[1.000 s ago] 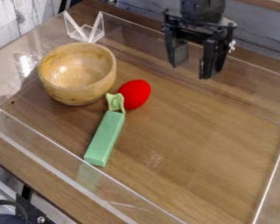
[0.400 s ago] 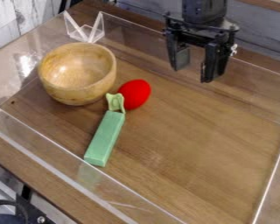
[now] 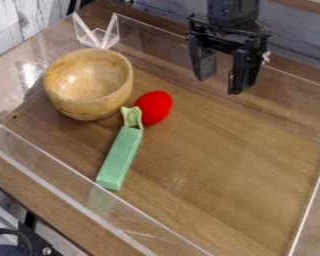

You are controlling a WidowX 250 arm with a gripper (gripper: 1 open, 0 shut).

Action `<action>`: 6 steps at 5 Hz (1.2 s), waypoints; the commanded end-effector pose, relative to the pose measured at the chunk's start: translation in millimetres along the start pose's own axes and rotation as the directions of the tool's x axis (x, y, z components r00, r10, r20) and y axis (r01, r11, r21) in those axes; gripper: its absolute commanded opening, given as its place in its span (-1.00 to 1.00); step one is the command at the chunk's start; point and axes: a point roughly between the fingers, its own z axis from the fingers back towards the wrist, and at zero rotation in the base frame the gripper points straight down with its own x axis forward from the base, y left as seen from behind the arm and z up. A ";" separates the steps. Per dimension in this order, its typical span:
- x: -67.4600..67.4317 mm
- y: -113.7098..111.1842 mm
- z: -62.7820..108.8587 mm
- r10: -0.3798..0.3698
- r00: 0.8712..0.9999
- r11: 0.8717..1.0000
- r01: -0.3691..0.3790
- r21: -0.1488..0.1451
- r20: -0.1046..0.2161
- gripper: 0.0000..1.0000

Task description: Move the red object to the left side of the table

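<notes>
The small rounded bright red toy fruit [image 3: 153,106] sits mid-tabletop [image 3: 243,170], at seven o'clock from the open, empty end effector [image 3: 228,72]. It looks light, smooth, probably rigid; grip across its widest middle.

The arm above the gripper [image 3: 219,70] is cut off by the top edge; the table [image 3: 230,160] runs out at the right and bottom edges; the pale green piece hides a little of the red object's left edge.
</notes>
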 end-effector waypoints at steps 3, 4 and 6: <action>-7.7 26.5 -6.2 0.004 0.999 0.999 -0.006 0.038 0.047 1.00; -17.3 56.7 -4.3 0.022 0.997 0.998 -0.027 0.064 0.073 1.00; -28.8 86.8 -6.6 0.078 0.990 0.992 -0.088 0.086 0.115 1.00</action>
